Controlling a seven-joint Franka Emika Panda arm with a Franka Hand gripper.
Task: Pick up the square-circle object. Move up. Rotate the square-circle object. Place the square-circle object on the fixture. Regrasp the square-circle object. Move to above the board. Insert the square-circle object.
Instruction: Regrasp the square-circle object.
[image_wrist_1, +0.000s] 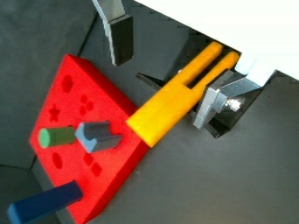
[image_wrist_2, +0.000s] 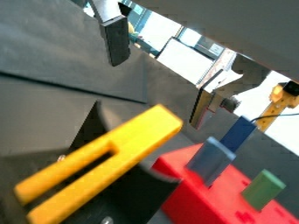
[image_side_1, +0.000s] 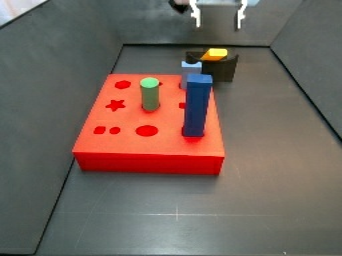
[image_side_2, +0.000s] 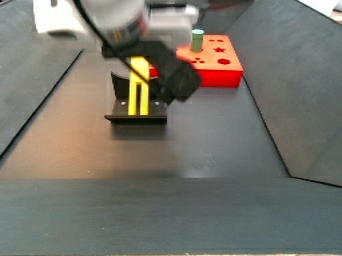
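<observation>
1. The scene is a dark grey tabletop (image_side_1: 267, 170) walled by sloping dark panels, seen from above in both side views.
2. Toward the left of a side view lies the board (image_side_1: 134, 140), a flat red block with circle, star and oval cut-outs; a green cylinder (image_side_1: 151, 94) and a tall blue peg (image_side_1: 197, 104) stand in it.
3. Behind the board and to its right sits the fixture (image_side_1: 218, 66), a small dark holder, with the square-circle object (image_side_1: 214, 53) resting on it.
4. The square-circle object (image_side_2: 139, 88) is a slim yellow-orange bar; its slotted end with two prong-like legs shows plainly in a wrist view (image_wrist_2: 100, 162), and it lies along the fixture (image_side_2: 136, 112).
5. The claw (image_side_1: 218, 12) hovers above the fixture with its silver fingers (image_wrist_1: 115, 35) spread wide, touching nothing; in both wrist views the peg lies below the gap between them.
6. My reading: the placing on the fixture looks done, and the regrasp is the step in hand.
7. The next move would call for a descent centred over the peg, the fingers straddling its narrow sides, then a firm closing before any lift toward the board.
</observation>
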